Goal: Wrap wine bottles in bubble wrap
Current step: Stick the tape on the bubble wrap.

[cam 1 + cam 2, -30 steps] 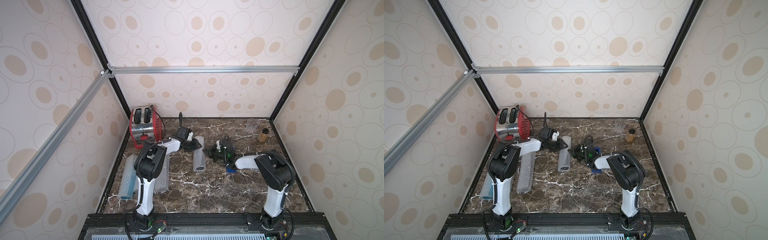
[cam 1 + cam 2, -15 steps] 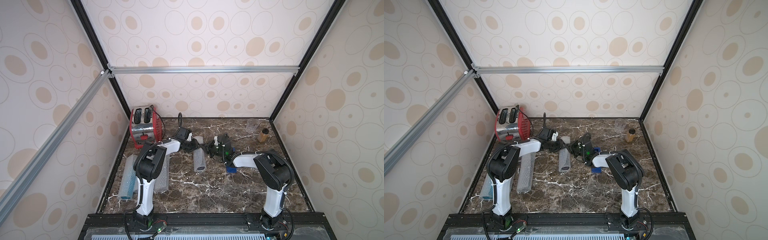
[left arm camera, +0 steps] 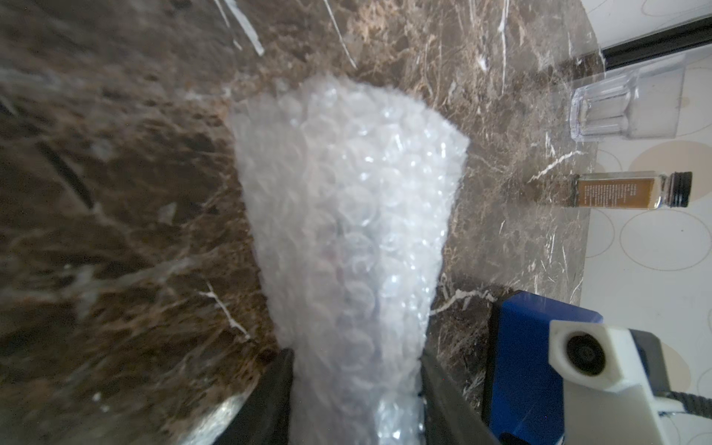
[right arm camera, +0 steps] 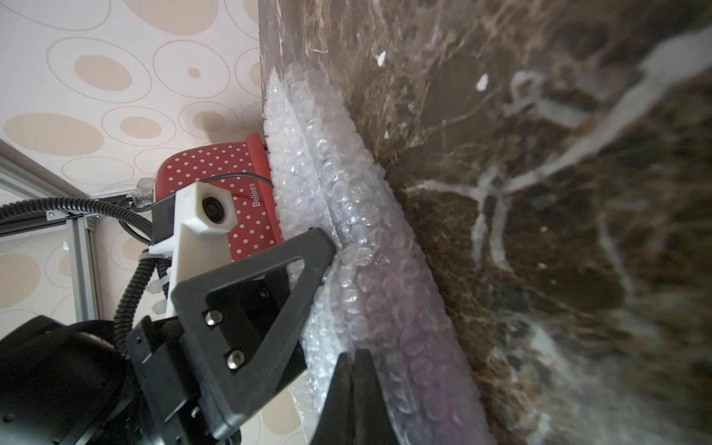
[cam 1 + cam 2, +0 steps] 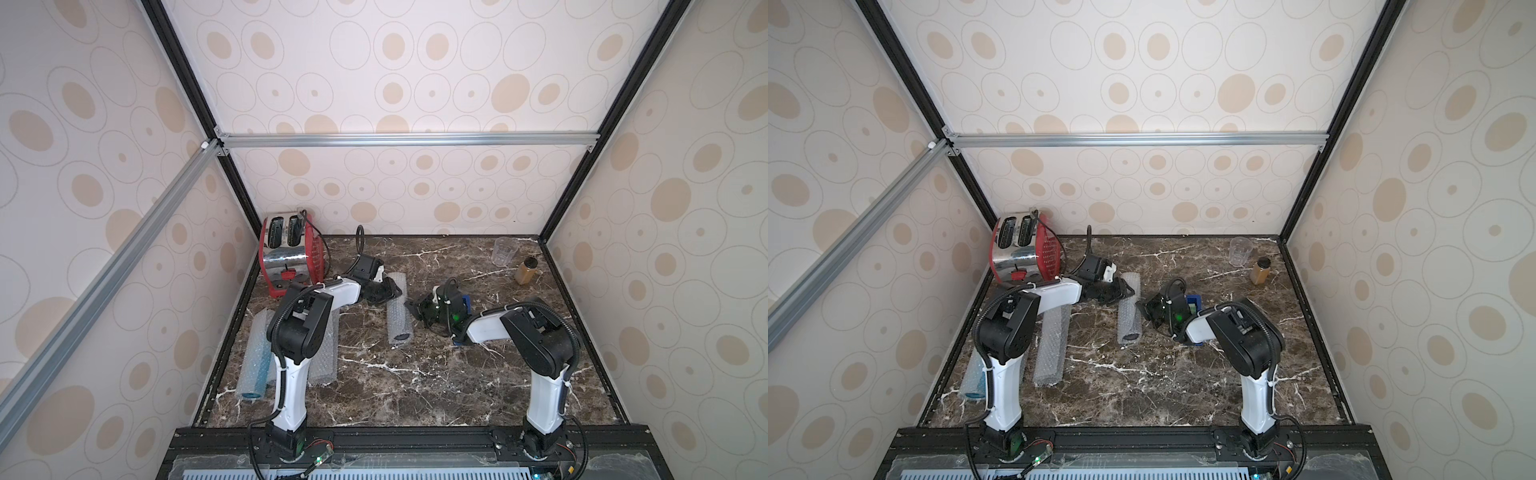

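Observation:
A roll of bubble wrap (image 5: 397, 318) (image 5: 1128, 318) lies at mid-table in both top views. A purple tint shows through the bubble wrap (image 4: 385, 269) in the right wrist view; the wine bottle inside is otherwise hidden. My left gripper (image 5: 384, 291) (image 3: 356, 389) is part open around the far part of the bubble wrap (image 3: 346, 200), one finger on each side. My right gripper (image 5: 412, 309) (image 4: 352, 385) is shut, its tips against the roll's right side with nothing seen between them.
Two more bubble-wrap rolls lie at the left, one (image 5: 253, 365) showing blue inside, the other (image 5: 328, 357) beside it. A red toaster (image 5: 291, 257) stands at the back left. A clear cup (image 5: 504, 250) and an amber jar (image 5: 525, 270) stand at the back right.
The right gripper has shifted slightly down. The left gripper and the roll have stayed put.

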Controlling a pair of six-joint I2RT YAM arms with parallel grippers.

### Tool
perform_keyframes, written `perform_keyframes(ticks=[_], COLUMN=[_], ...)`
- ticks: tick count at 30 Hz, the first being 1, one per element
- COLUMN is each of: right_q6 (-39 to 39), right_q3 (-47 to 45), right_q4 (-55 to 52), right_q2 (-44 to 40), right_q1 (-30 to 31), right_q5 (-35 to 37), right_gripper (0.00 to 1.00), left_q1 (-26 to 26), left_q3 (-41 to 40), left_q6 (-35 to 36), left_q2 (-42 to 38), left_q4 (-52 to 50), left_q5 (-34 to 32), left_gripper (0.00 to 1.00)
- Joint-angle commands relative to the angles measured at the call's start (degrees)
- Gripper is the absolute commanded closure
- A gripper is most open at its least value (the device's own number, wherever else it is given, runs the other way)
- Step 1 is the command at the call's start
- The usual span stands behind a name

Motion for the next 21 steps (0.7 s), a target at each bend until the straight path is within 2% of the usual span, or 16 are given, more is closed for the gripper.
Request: perform_keyframes(ticks=[1,6,21], right_q6=[-0.79,-2.01,-4.83], right_q3=[-1.42,-0.85,2.14], right_q4=[-0.83,-2.38,-8.17], right_q2=[-0.41,-0.28,-3.49], right_q1=[-0.22,-0.19,0.61], right_q5=[1.17,0.23,-1.31], right_gripper=[1.0,1.0,0.81], left_q1=[-0.28,-0.26,-0.2], left_q3=[-2.02,-1.69,-1.58], left_q6=[0.76,1.03,1.2], left_q2=[0.48,0.52,1.1], left_q4=[-6.77,-7.1,-7.1], left_q5=[-2.55,-2.57,-2.81], left_gripper=[0.51,0.51,0.51])
